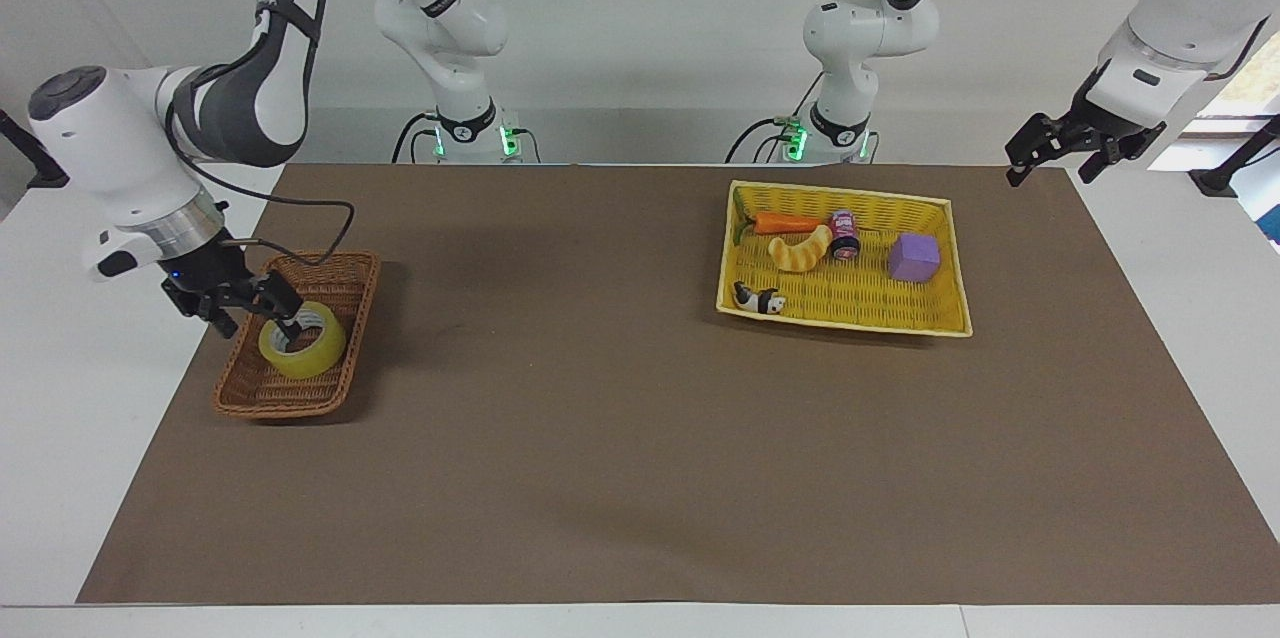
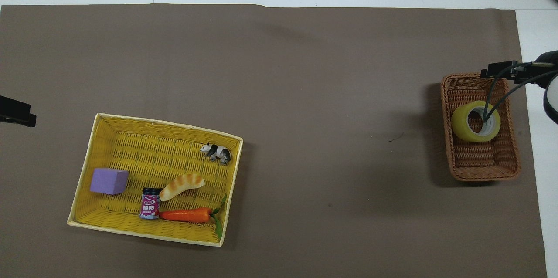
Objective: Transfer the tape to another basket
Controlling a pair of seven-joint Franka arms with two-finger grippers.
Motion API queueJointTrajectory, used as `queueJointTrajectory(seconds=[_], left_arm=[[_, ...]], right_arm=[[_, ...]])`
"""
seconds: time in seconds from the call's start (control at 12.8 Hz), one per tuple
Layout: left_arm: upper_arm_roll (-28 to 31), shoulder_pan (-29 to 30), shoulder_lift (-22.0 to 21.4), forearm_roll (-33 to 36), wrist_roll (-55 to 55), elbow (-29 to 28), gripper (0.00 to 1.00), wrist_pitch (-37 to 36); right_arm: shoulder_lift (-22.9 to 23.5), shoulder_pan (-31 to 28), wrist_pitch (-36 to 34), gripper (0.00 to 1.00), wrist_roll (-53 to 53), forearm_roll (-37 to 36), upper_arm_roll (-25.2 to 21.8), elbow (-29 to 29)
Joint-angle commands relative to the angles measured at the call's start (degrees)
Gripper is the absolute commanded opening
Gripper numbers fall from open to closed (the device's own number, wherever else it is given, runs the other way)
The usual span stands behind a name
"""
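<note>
The tape (image 1: 303, 348), a yellow roll with a pale core, lies tilted in the small brown wicker basket (image 1: 335, 259) at the right arm's end of the table; overhead, the tape (image 2: 474, 121) sits mid-basket (image 2: 445, 108). My right gripper (image 1: 257, 325) hangs open just above the basket's outer edge, holding nothing and clear of the roll; overhead the right gripper (image 2: 495, 71) shows over the basket's rim, its cable crossing the roll. My left gripper (image 1: 1058, 156) waits open and raised over the middle of the table's edge at the left arm's end, with only its tip (image 2: 16, 112) showing overhead.
The larger yellow basket (image 1: 842, 191) stands toward the left arm's end and holds a carrot (image 1: 787, 222), a croissant toy (image 1: 800, 251), a small can (image 1: 845, 235), a purple cube (image 1: 915, 257) and a panda figure (image 1: 758, 299). A brown mat (image 1: 600, 418) covers the table.
</note>
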Motion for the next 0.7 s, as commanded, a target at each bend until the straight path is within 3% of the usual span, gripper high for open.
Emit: queueJointTrajectory(seconds=[0.0, 0.39, 0.63], left_arm=[[-0.37, 0.8, -0.34, -0.46, 0.67, 0.4, 1.0, -0.71], [-0.37, 0.8, -0.34, -0.46, 0.76, 0.4, 1.0, -0.71], [-0.37, 0.8, -0.34, -0.46, 0.67, 0.4, 1.0, -0.71]], right_arm=[[-4.14, 3.6, -4.53, 1.0, 8.76, -4.8, -0.08, -1.4], [-10.56, 13.8, -11.93, 1.0, 22.83, -7.27, 0.01, -4.21], [-13.03, 16.37, -13.77, 1.0, 25.41, -6.93, 0.71, -3.69]])
